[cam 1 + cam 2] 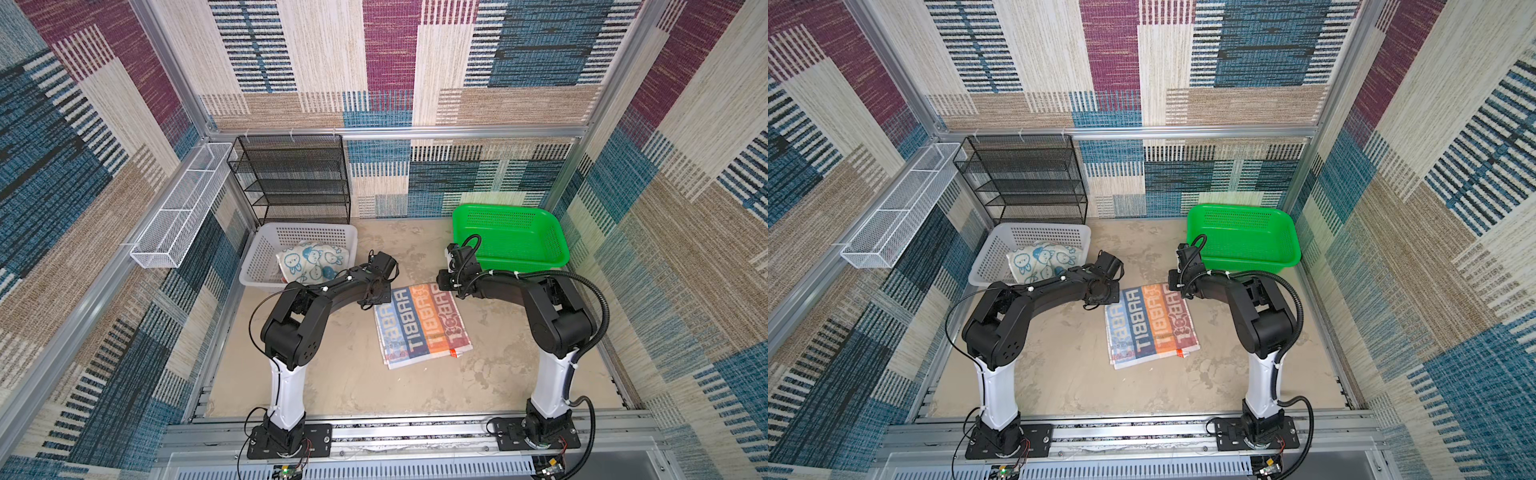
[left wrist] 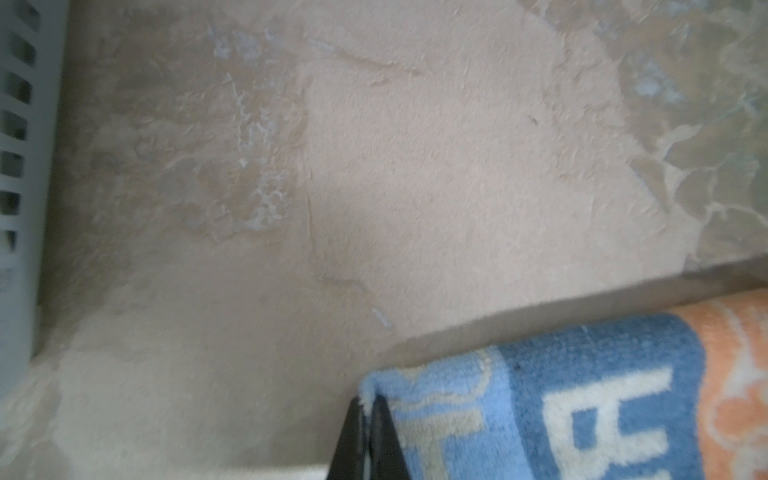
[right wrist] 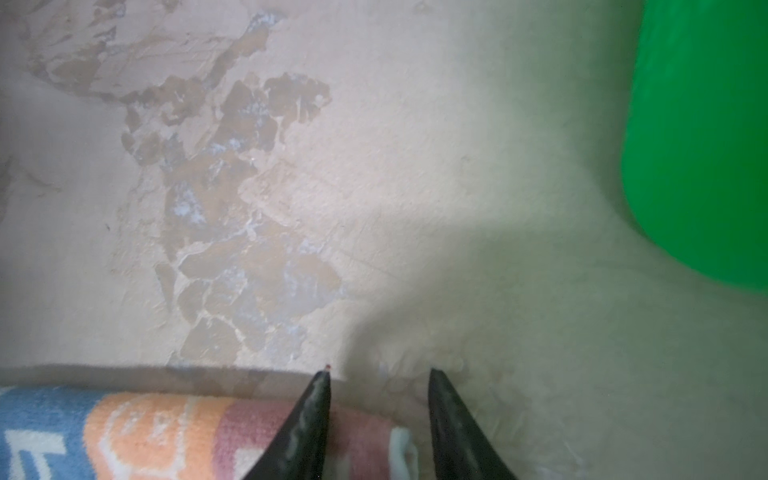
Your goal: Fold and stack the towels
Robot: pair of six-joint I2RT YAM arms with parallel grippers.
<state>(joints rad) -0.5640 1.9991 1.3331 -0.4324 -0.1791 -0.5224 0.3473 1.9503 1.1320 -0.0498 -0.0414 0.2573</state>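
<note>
Though folded, striped white-lettered towel.

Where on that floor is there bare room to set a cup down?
Bare floor lies between the striped towel and the front rail, and at the back between the white basket and green basket. It is crowded at the towel's far edge, where the left gripper pinches one corner and the right gripper straddles another.

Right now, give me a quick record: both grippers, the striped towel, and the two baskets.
left gripper: shut on far left corner of the orange-blue-brown striped terry towel
right gripper: open, jaws astride its far right corner
white perforated plastic basket: holds white rabbit-print towel
green perforated plastic basket: no towel visible inside
</note>
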